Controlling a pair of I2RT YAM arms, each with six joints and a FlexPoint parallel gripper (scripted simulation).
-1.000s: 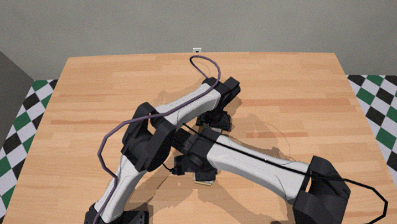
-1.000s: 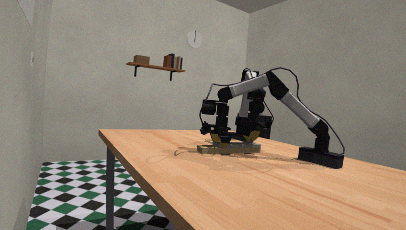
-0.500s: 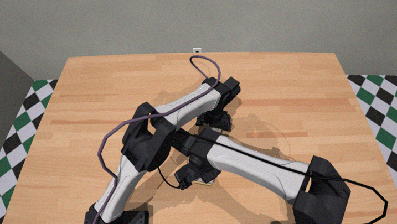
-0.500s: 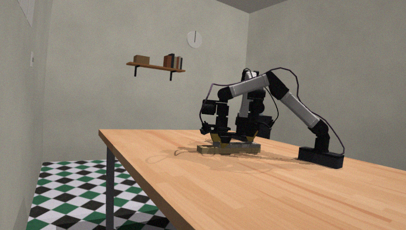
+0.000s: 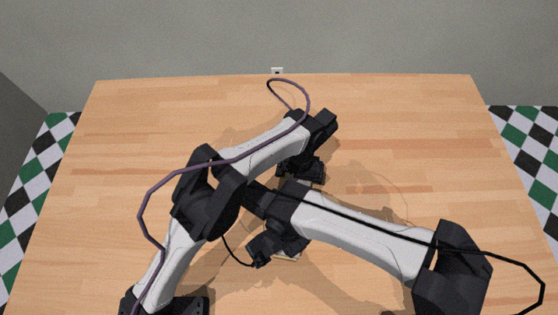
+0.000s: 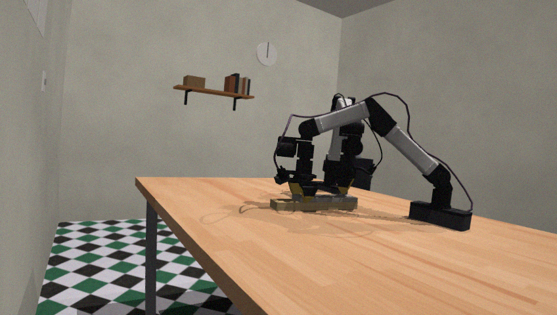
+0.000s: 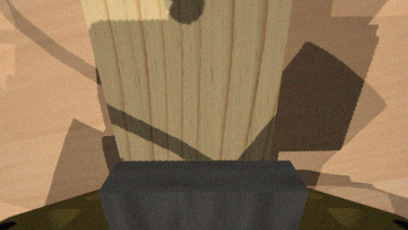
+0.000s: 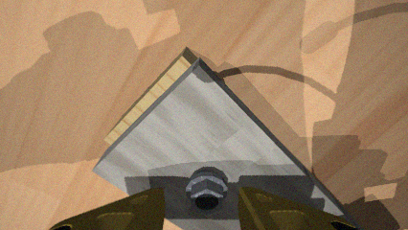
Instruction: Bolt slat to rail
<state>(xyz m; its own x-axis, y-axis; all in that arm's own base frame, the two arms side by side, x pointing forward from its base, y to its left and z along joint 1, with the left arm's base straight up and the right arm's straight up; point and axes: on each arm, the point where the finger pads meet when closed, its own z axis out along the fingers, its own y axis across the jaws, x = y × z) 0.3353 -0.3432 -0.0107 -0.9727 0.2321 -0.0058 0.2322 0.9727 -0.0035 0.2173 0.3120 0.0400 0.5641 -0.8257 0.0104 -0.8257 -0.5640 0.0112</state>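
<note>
The grey slat (image 6: 332,198) (image 7: 203,179) (image 8: 196,125) lies lengthwise on top of the pale wooden rail (image 6: 280,205) (image 7: 192,86) (image 8: 148,103). My left gripper (image 6: 302,194) (image 7: 203,194) is shut on the slat near its end, a finger on each side. A dark round spot shows on the rail beyond that end. The hexagonal nut (image 8: 207,182) sits around the bolt above the slat's top face, as the right wrist view shows. My right gripper (image 6: 344,191) (image 8: 201,197) is open, with its fingertips on either side of the nut and a gap at each side. The gap under the nut cannot be judged.
The wooden table top (image 5: 107,127) (image 6: 351,265) carries both arm bases. The two forearms lie close together over the rail, hiding most of it in the top view. The purple cable (image 5: 140,212) and the black cable (image 5: 517,263) loop outward from the arms.
</note>
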